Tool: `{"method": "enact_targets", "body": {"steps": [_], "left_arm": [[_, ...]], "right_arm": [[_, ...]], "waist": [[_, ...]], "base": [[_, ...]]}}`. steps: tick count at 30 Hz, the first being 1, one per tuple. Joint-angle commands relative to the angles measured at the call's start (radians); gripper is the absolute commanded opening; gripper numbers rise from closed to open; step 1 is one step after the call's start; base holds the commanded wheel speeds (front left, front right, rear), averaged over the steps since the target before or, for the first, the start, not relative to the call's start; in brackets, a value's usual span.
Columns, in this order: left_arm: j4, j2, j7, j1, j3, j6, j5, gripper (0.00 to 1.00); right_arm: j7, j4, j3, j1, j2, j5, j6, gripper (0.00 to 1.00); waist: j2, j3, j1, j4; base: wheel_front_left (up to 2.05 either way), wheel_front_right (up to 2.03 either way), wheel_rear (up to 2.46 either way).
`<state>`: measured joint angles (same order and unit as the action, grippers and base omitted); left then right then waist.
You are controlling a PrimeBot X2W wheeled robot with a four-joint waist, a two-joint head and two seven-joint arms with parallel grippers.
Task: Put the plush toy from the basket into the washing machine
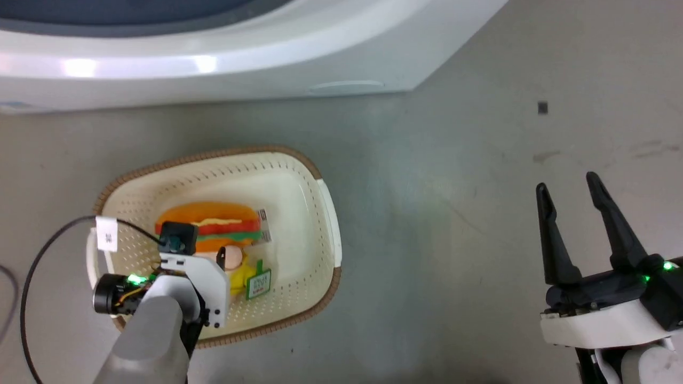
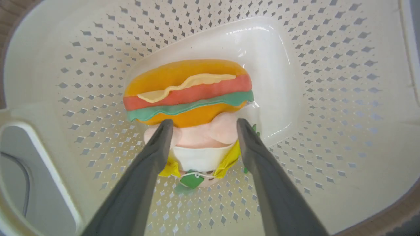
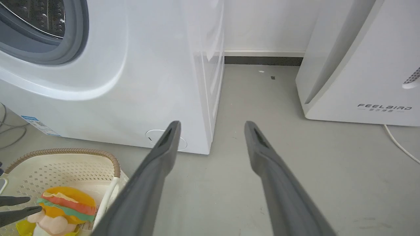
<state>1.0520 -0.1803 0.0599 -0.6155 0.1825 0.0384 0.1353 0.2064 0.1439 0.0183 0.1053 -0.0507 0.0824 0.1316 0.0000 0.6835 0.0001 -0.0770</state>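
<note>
Left wrist view: left tool (image 2: 204,123) open, astride pink limbs of plush toy (image 2: 188,95), lying in basket (image 2: 328,98) on floor (image 1: 453,213). Right tool (image 1: 566,182) open, empty, well right. Far: washing machine (image 1: 213,69) behind basket; FEELBIRD appliance (image 3: 361,65) far right.

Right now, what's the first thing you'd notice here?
The bright burger toy catches the eye first, lying in the cream basket on the floor. The left gripper reaches into the basket, its open fingers either side of the toy's pink body. The big white washer stands behind the basket, and the right gripper hangs open over the floor.
</note>
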Motion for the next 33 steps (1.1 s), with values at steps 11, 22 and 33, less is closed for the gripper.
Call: {"method": "enact_targets", "body": {"steps": [11, 22, 33], "left_arm": [[0.133, -0.036, -0.050, -0.142, 0.055, 0.024, 0.016, 1.00], [0.238, -0.057, -0.045, -0.235, 0.093, 0.028, 0.037, 1.00], [0.239, -0.044, -0.045, -0.247, 0.111, 0.041, 0.050, 0.00]], "right_arm": [[0.034, 0.036, 0.010, 0.036, 0.000, 0.028, -0.001, 1.00], [0.055, 0.065, 0.014, 0.057, 0.001, 0.053, -0.001, 1.00], [0.055, 0.065, 0.018, 0.062, 0.001, 0.056, -0.001, 1.00]], "waist": [[0.0000, 0.163, -0.0001, -0.022], [0.0000, 0.275, -0.0001, -0.044], [0.0000, 0.288, -0.0001, -0.041]], "base": [[0.00, 0.00, 0.00], [0.00, 0.00, 0.00], [0.00, 0.00, 0.00]]}}
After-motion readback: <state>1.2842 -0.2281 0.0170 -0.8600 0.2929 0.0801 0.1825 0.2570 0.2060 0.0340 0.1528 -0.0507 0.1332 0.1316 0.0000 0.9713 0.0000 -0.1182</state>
